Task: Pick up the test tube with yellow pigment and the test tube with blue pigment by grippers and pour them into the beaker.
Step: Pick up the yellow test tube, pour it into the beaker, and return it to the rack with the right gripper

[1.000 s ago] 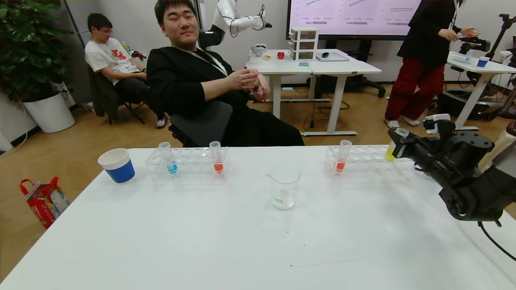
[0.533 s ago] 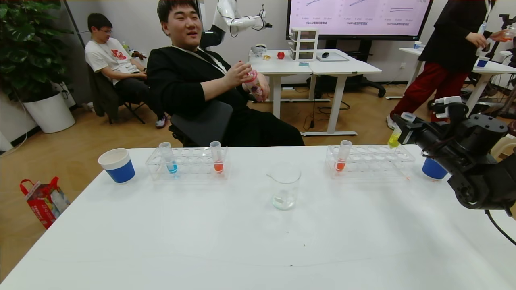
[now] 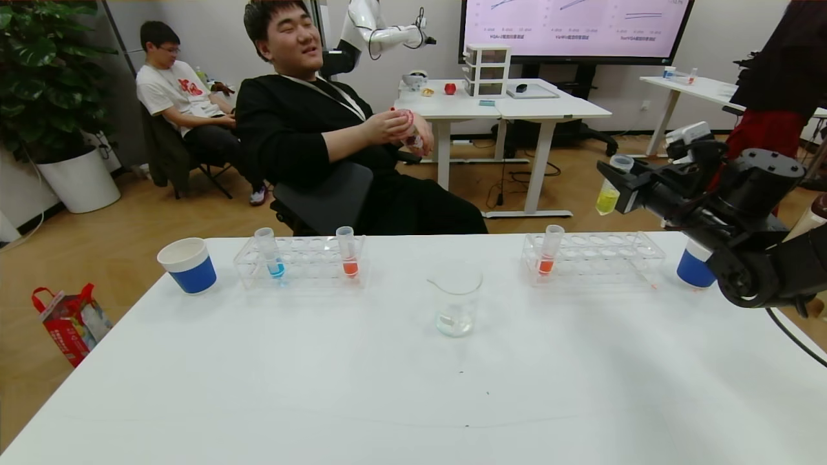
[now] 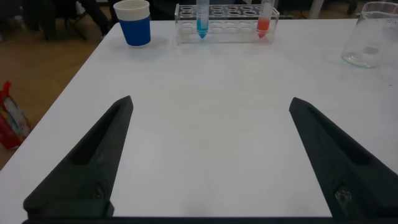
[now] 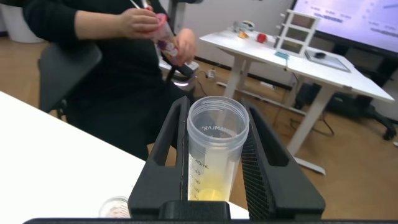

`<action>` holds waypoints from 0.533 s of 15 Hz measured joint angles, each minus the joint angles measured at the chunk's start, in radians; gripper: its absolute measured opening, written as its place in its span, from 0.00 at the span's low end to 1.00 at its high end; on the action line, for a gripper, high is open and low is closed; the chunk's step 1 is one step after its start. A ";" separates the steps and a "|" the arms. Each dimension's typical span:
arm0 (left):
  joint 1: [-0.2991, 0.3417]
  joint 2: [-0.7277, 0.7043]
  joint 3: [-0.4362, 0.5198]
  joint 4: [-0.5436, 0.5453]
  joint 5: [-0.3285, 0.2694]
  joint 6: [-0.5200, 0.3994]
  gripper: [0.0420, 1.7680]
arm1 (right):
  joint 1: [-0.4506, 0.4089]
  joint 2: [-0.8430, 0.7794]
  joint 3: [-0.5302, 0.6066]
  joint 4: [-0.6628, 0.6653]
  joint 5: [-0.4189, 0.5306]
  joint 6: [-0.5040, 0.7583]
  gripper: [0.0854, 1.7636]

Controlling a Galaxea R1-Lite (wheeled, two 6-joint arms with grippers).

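Note:
My right gripper (image 3: 616, 188) is shut on the test tube with yellow pigment (image 3: 609, 191), holding it upright in the air above the far right end of the right rack (image 3: 597, 257). In the right wrist view the open-topped tube (image 5: 215, 158) sits clamped between both fingers (image 5: 272, 162). The test tube with blue pigment (image 3: 272, 254) stands in the left rack (image 3: 303, 265), also seen from the left wrist (image 4: 202, 17). The beaker (image 3: 456, 299) stands mid-table between the racks. My left gripper (image 4: 210, 102) is open over bare table, well short of the left rack.
Orange-red tubes stand in the left rack (image 3: 348, 253) and the right rack (image 3: 550, 250). Blue paper cups sit at the far left (image 3: 188, 265) and far right (image 3: 694, 266). A seated person (image 3: 323, 129) is just behind the table's far edge.
My right gripper has lifted the yellow tube up out of the right rack and drifted slightly left, uncovering the right blue cup. The left gripper has stayed open.

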 joint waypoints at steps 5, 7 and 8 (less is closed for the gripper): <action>0.000 0.000 0.000 0.000 0.000 0.000 0.99 | 0.142 -0.011 -0.041 0.004 0.105 -0.093 0.25; 0.000 0.000 0.000 0.000 0.000 0.000 0.99 | 0.187 -0.011 -0.043 0.003 0.164 -0.171 0.25; 0.000 0.000 0.000 0.000 0.000 0.000 0.99 | 0.204 -0.010 -0.042 0.002 0.187 -0.212 0.25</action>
